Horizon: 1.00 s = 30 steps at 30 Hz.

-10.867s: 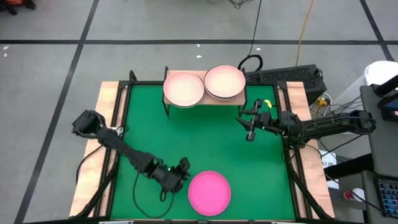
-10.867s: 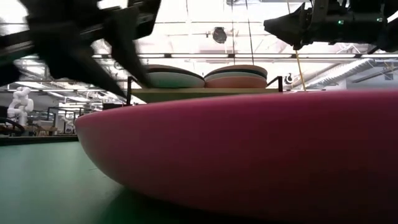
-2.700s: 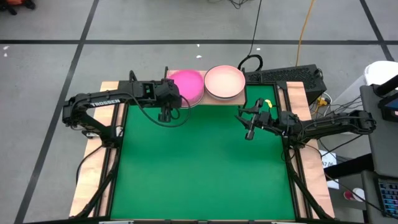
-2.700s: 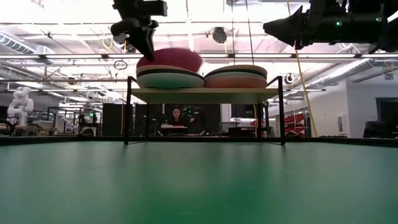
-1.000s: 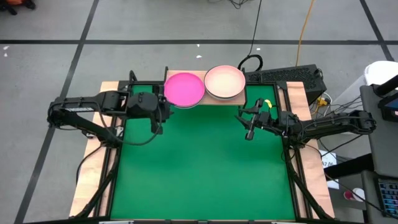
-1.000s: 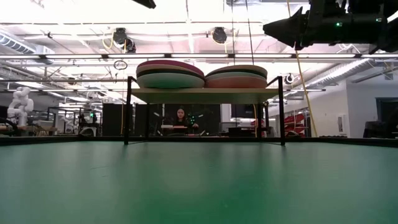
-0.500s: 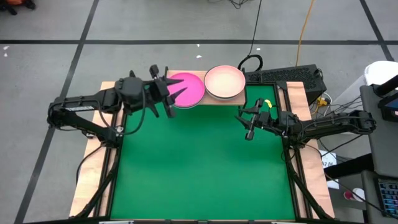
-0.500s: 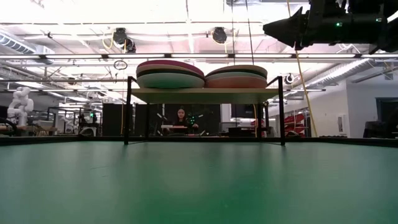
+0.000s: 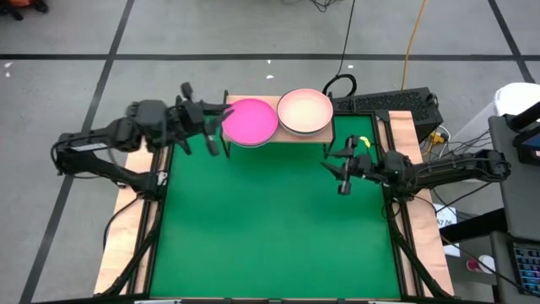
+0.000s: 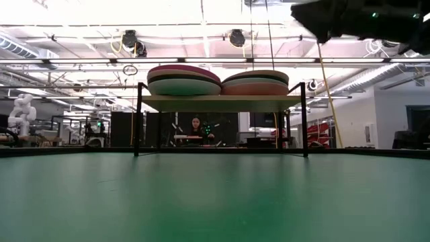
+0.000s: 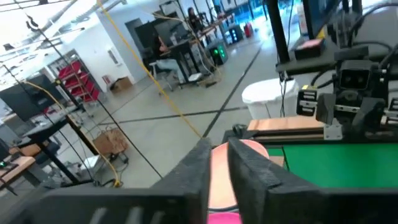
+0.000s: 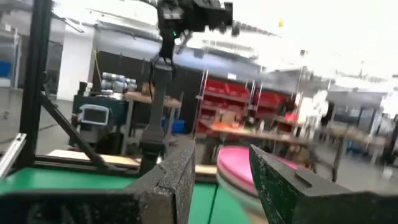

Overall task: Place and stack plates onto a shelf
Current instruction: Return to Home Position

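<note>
Since the plates [image 10: 185, 79] look stiff, matte and probably light but chippable, a pinch at the rim likely suits them. Both stacks sit on the shelf [image 10: 222, 103]. The magenta plate [image 9: 251, 121] lies just ahead of the left gripper [image 9: 215, 128], whose fingers are narrowly parted and empty. The right gripper [image 9: 339, 173], spread and empty, hovers near the pale pink plate [image 9: 305, 110]. Black shelf legs [image 10: 138, 121] flank any low approach.

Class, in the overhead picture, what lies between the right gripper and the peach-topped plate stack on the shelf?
Green mat and the shelf's black right leg and front edge, seen in the high view; the right gripper hangs apart from the peach-topped stack on the shelf.
</note>
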Available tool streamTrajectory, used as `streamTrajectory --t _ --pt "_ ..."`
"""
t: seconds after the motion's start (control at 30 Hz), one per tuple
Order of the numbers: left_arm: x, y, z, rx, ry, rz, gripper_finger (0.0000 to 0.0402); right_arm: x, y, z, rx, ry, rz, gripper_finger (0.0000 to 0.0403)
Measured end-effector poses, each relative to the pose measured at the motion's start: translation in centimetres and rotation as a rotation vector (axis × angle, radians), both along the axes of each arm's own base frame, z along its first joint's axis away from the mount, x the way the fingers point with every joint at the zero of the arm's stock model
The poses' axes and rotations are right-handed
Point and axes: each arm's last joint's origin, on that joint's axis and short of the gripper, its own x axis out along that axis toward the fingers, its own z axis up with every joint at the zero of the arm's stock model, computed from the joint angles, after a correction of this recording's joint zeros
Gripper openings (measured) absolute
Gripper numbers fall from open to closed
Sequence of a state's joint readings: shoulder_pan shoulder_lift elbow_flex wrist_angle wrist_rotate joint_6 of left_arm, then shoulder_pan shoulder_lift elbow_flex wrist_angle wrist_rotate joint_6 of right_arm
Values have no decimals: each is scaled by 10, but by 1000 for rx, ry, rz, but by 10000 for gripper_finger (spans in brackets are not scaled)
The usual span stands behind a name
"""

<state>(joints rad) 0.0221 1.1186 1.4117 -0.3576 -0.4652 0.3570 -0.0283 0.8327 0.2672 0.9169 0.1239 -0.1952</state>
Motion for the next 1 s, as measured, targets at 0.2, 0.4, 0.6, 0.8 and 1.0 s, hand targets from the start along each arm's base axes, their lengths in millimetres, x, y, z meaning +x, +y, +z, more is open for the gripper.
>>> streamTrajectory --t 0.2,0.4,0.6,0.8,1.0 --pt "-45 -4 11 -80 -53 -14 6 -20 -1 18 -78 -92 -218 129" --pt "-94 -6 13 -143 -72 15 3 -45 -1 24 -92 -57 -341 62" --pt "-126 -6 1 -187 -110 12 2 -62 1 21 -77 -22 -307 7" --pt "-139 -6 -39 -217 -127 17 1 -68 4 6 -89 124 -262 2" --pt "-155 -6 -84 -213 -229 -34 1 -73 6 -6 -8 215 -211 1"
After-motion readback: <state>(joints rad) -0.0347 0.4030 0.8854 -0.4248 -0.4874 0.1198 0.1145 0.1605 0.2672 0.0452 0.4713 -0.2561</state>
